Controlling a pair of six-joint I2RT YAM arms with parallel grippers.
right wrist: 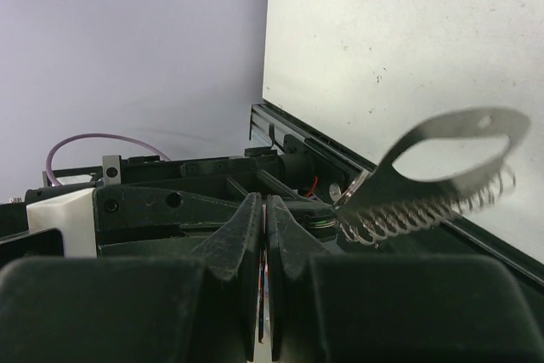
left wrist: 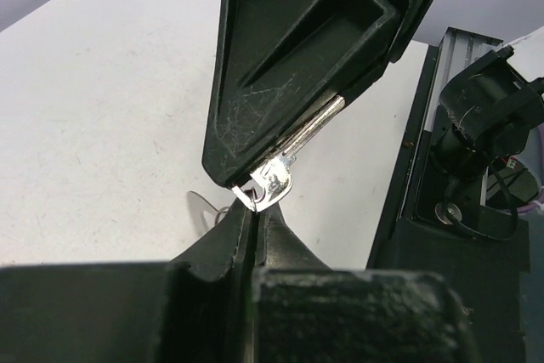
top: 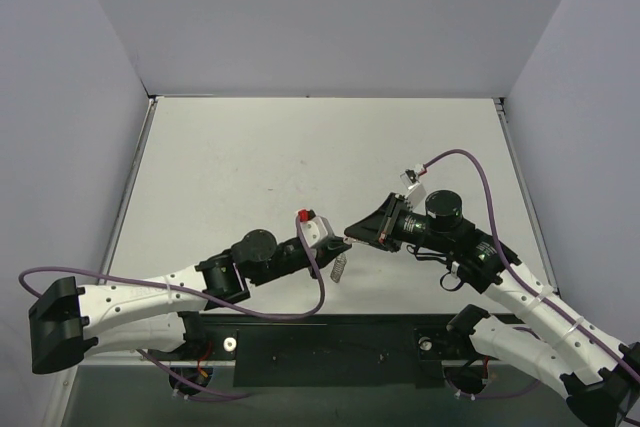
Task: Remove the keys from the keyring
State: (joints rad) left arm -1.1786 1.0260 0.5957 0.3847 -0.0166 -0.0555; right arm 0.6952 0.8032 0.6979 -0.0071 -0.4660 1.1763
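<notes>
From above: left and right jaws tip to tip well above the surface (top: 300,147), chain (top: 340,267) dangling beneath the meeting point.

From the left wrist: right jaws clamped fully closed along the shank of the key (left wrist: 310,132), bow poking out at the tip. Left jaws pressed shut just beneath, apparently pinching the keyring (left wrist: 243,197) wire threaded through that bow. Opposed like this, probably, to steady the ring while working the key round to the split.

From the right wrist: right jaws closed flat, key hidden between them. Keyring (right wrist: 450,146) and chain (right wrist: 425,214) up to the right. Key not yet free.
</notes>
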